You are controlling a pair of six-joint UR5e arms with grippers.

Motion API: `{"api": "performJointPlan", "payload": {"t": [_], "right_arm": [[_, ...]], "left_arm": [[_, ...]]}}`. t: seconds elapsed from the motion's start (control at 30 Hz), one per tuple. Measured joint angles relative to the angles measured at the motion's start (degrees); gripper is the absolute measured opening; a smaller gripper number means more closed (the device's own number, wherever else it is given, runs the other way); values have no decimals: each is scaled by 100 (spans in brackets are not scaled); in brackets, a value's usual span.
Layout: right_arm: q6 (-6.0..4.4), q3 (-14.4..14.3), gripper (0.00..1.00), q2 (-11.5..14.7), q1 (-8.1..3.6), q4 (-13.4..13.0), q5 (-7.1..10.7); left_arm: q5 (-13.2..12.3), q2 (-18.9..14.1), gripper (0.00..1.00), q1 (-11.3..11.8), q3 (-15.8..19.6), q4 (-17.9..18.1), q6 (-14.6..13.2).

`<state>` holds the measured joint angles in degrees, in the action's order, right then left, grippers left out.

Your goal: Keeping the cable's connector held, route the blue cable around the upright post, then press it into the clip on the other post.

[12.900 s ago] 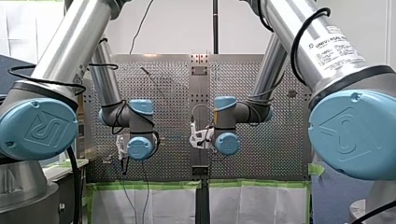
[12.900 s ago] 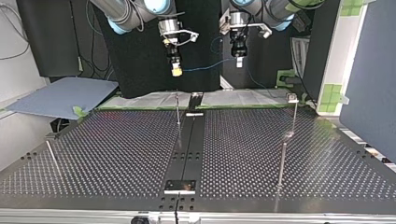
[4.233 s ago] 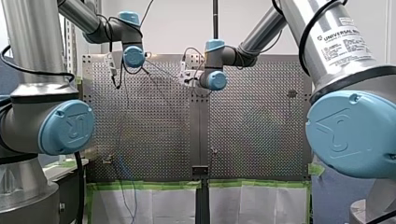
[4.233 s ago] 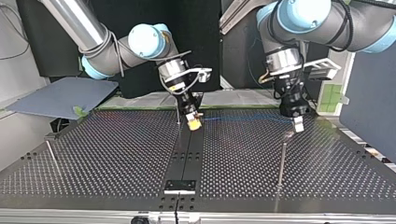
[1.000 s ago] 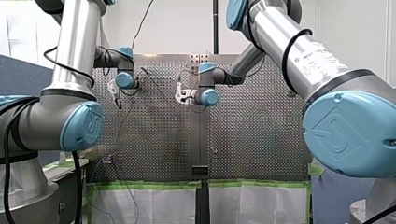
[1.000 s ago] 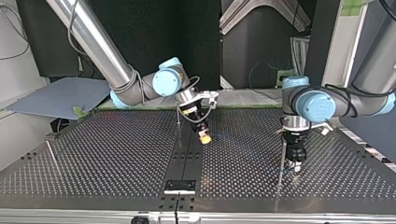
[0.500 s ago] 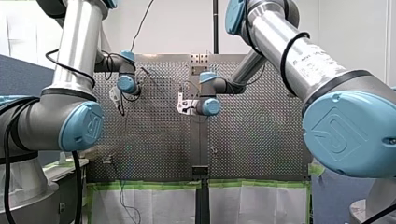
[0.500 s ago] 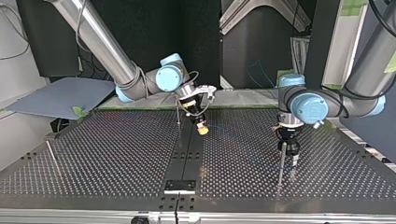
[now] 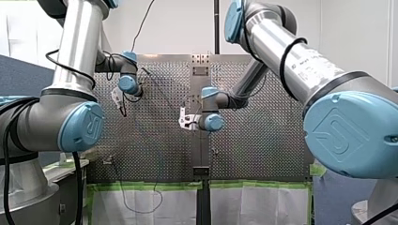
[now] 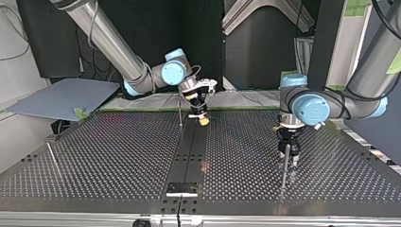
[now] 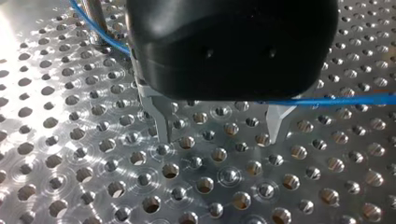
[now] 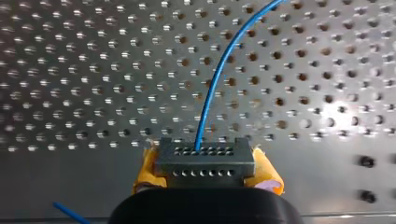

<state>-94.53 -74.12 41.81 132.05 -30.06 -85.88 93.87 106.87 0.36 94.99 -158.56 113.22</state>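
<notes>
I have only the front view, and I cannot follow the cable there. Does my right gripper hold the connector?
Observer: Yes. In the right wrist view the connector sits between the yellow pads of your right gripper.
Operator: And is my left gripper shut on the blue cable?
Observer: No. In the left wrist view its metal fingers stand apart, with nothing between their tips.

The perforated silver metal counter (image 11: pixel 70 154) gleams, polished and glossy. The thin blue cable (image 12: pixel 208 98) looks like smooth plastic, the dark grey slotted connector (image 12: pixel 205 163) matt plastic, and the slim upright post (image 10: pixel 283 177) shiny metal.
</notes>
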Motion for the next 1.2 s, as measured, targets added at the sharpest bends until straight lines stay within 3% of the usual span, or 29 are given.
{"api": "performJointPlan", "payload": {"t": [0.17,0.47,1.2], "right_arm": [[-2,-20,0,-261,46,-85,-77],[36,-24,0,-762,112,-308,-386],[35,-26,0,-2087,96,-1081,-807]], "left_arm": [[3,1,100,-9,0,-1,5],[12,2,100,-11,0,0,78],[52,3,100,-11,0,0,94]]}}
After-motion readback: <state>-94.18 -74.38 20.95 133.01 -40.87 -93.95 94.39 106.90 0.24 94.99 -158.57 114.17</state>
